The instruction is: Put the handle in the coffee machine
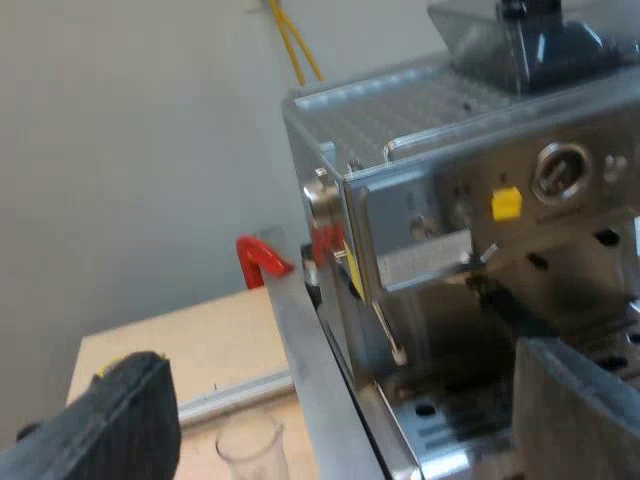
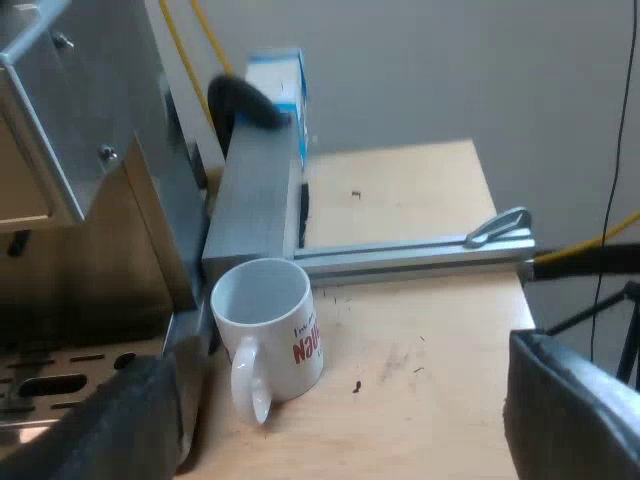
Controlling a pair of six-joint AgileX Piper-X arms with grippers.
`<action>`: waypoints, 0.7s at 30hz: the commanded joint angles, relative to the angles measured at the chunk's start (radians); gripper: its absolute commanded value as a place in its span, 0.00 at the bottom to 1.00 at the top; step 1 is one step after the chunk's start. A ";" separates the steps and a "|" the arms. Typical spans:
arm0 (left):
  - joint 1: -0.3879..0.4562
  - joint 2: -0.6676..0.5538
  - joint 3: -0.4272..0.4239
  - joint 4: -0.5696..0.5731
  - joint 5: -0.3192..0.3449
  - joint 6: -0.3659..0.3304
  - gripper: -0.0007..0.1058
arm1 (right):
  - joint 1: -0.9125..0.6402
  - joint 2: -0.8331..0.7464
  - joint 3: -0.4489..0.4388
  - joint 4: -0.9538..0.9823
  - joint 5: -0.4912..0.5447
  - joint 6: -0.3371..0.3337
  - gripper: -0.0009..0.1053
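1. A white mug (image 2: 268, 325) with red lettering, upright on the wooden surface (image 2: 420, 330), just ahead of the right hand (image 2: 335, 360).
2. A measuring glass (image 1: 250, 445), upright, close by the left hand (image 1: 340, 355).
3. A metal rail (image 2: 410, 255) beyond the mug.

Plain pale wall (image 1: 120, 150) behind a light wooden tabletop (image 2: 420, 340) crossed by a metal rail (image 2: 420, 255), with yellow cables (image 1: 295, 45) hanging down the wall.

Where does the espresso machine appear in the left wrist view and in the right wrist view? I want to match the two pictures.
Left wrist view: the espresso machine shows its front, with the bean hopper on it and the measuring glass on the table beside it.
Right wrist view: the espresso machine shows a side panel, with the mug close beside its base.
Shared landmark: the slotted drip tray at the machine's base.
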 commanded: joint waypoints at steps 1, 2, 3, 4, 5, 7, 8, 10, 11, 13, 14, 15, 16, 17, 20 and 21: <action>0.001 -0.107 0.019 0.064 0.005 0.025 0.67 | 0.001 -0.081 -0.007 0.083 0.020 -0.002 0.66; 0.001 -0.129 0.019 0.084 0.005 0.025 0.67 | 0.002 -0.075 -0.013 0.119 0.023 -0.021 0.66; 0.001 -0.135 0.019 0.090 0.005 0.025 0.67 | 0.002 -0.076 -0.012 0.124 0.017 -0.028 0.66; 0.001 -0.151 0.018 0.108 0.005 0.025 0.67 | 0.003 -0.079 -0.011 0.126 0.008 -0.037 0.66; 0.001 -0.151 0.018 0.108 0.005 0.025 0.67 | 0.003 -0.082 -0.007 0.126 0.008 -0.047 0.66; -0.001 -0.155 0.014 0.163 0.010 0.027 0.67 | 0.003 -0.082 -0.007 0.126 0.008 -0.052 0.66; -0.001 -0.148 -0.003 0.220 0.027 0.027 0.67 | 0.003 -0.082 -0.007 0.126 0.008 -0.052 0.66; 0.001 -0.151 -0.002 0.254 0.012 0.047 0.66 | 0.003 -0.080 -0.007 0.113 0.008 -0.052 0.66; 0.001 -0.151 0.006 0.236 0.008 0.044 0.66 | 0.003 -0.080 -0.007 0.101 0.008 -0.052 0.66; 0.001 -0.151 0.017 0.213 -0.022 0.017 0.66 | 0.003 -0.080 -0.004 0.076 0.008 -0.052 0.66; 0.001 -0.150 0.028 0.186 -0.044 -0.003 0.66 | 0.003 -0.080 0.005 0.045 0.008 -0.052 0.66; 0.001 -0.149 0.032 0.176 -0.060 -0.011 0.66 | 0.003 -0.080 0.007 0.032 0.008 -0.052 0.66; 0.001 -0.149 0.049 0.149 -0.085 -0.025 0.66 | 0.003 -0.080 0.023 -0.015 0.008 -0.052 0.66; 0.001 -0.149 0.071 0.107 -0.112 -0.044 0.66 | 0.003 -0.080 0.038 -0.047 0.008 -0.052 0.66; 0.001 -0.149 0.124 0.025 -0.138 -0.072 0.66 | 0.003 -0.078 0.076 -0.136 0.008 -0.052 0.66; 0.001 -0.149 0.138 0.005 -0.138 -0.073 0.66 | 0.003 -0.077 0.093 -0.159 0.008 -0.052 0.66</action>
